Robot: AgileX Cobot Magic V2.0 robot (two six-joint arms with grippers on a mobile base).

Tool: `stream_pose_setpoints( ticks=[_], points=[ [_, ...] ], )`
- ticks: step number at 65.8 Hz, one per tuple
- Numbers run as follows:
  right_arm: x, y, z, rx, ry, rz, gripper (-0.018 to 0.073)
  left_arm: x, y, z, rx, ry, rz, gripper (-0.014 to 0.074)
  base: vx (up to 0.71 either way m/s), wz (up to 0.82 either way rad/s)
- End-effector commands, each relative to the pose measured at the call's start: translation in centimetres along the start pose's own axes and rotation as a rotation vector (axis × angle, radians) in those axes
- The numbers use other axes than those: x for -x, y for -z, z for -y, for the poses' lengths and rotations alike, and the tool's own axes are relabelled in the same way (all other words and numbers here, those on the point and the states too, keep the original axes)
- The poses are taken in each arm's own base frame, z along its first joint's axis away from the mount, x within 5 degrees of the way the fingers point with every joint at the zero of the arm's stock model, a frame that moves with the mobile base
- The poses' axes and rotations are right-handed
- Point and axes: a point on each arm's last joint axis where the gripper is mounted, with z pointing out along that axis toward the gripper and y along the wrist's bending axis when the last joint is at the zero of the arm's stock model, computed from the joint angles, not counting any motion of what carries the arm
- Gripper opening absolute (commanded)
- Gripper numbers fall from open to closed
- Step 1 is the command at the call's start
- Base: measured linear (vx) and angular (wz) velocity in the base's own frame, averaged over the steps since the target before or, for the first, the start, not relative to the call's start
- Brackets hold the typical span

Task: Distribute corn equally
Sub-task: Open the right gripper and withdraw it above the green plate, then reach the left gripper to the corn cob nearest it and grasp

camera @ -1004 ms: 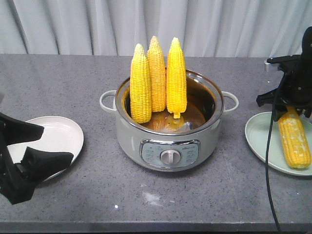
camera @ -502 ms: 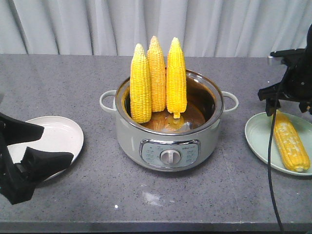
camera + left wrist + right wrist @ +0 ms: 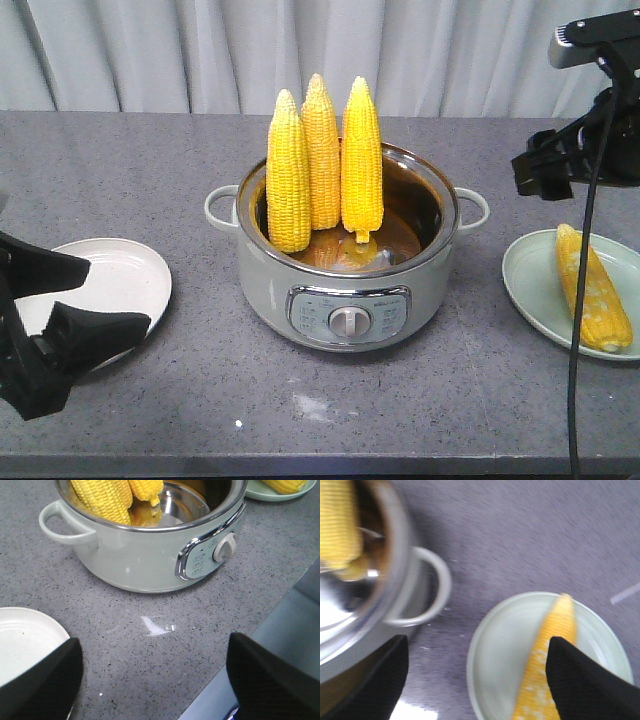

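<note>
Three corn cobs stand upright, tips up, in the cooker pot at the centre of the table. A fourth cob lies on the pale green plate. The right end effector hangs above that plate, jaws spread, empty. The left end effector, jaws likewise spread and empty, sits over the white plate.

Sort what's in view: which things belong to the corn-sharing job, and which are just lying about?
Job: three corn cobs standing in the cooker; one cob lying on the green plate; the white plate.
Just there: pale smudge on the table; curtain behind.
</note>
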Motion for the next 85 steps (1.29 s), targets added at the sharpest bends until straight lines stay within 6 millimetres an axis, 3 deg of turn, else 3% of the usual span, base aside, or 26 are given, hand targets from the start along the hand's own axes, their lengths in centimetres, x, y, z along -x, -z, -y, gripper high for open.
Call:
stream_pose_setpoints(
  ticks=[1,8,17,33,44,65,85],
  points=[
    [0.1,3.4,-2.0,0.027,0.072,0.176,0.0542,1.4,0.7,0.2,0.007,0.010,0.089,0.0558,0.00,0.00],
    [-1.3,5.0,-4.3,0.089,0.136,0.206,0.0542,1.4,0.7,0.2,0.007,0.010,0.089,0.0558,0.00,0.00],
    [-3.3,6.5,-5.7,0.142,0.169,0.237,0.0542,1.5,0.7,0.1,0.013,0.010,0.096,0.0558,0.00,0.00],
    [-5.4,7.4,-5.9,0.179,0.144,0.297,0.0540,2.6,0.1,-0.9,0.081,0.055,0.201,0.0558,0.00,0.00],
    [-5.5,7.6,-5.8,0.179,0.145,0.300,0.0540,5.1,-0.8,-2.0,0.089,0.085,0.253,0.0560,0.00,0.00],
    [-5.6,7.5,-5.8,0.179,0.146,0.289,0.0540,10.0,-5.5,-5.2,0.075,0.077,0.219,0.0566,0.00,0.00],
    [-5.7,7.5,-5.8,0.179,0.146,0.285,0.0540,13.9,-10.2,-6.9,-0.061,0.066,0.220,0.0610,0.00,0.00]
  ],
)
